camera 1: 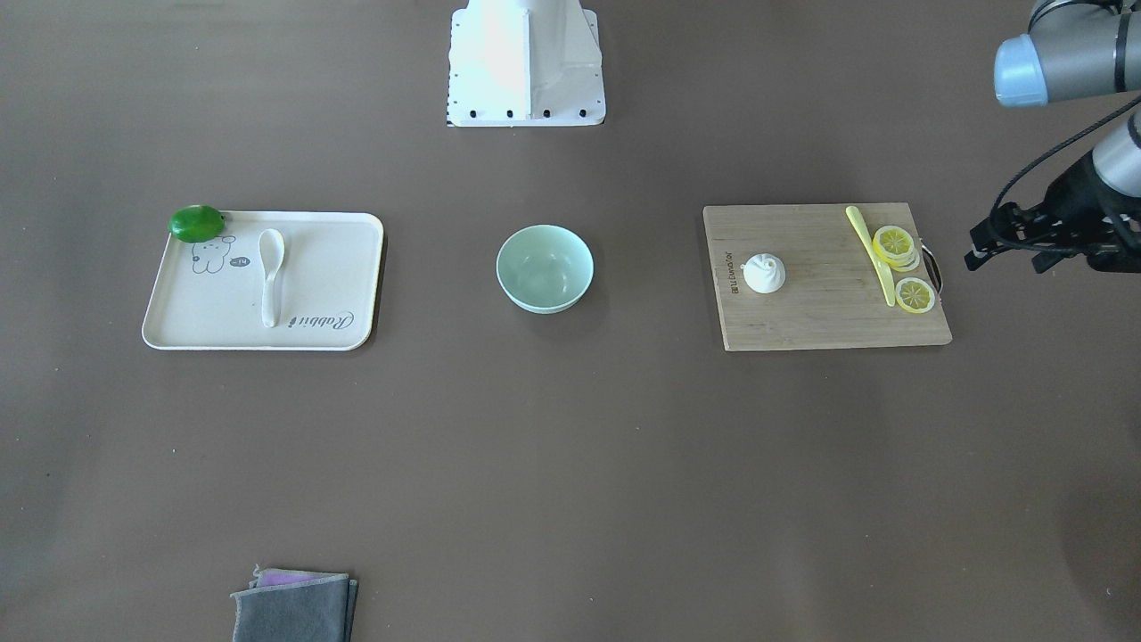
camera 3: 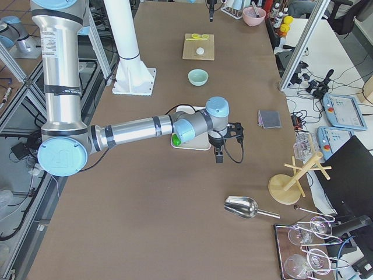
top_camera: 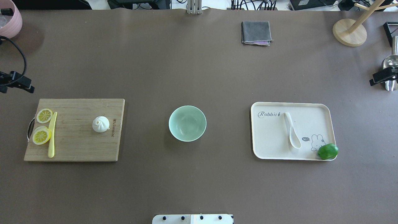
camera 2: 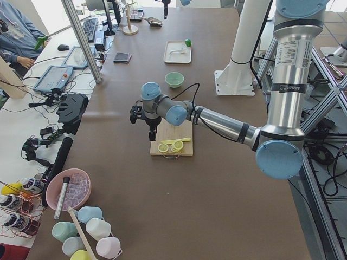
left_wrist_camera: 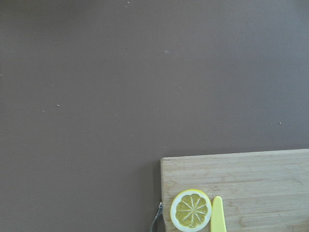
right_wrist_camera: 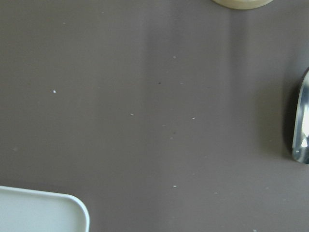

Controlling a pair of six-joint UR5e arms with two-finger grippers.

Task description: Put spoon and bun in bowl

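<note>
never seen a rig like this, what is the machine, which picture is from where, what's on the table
These are two robot arms at a brown table, each ending in jaws. The left arm fills one side view, the right arm the other. Two pictures look down, from behind and across the robot; two come from wrist cameras. A pale mint-green round bowl stands mid-table. A white pleated bun sits on a wooden cutting board, a cream-white soup spoon lies on a cream tray. Nothing seems held; the jaws are open.
</note>
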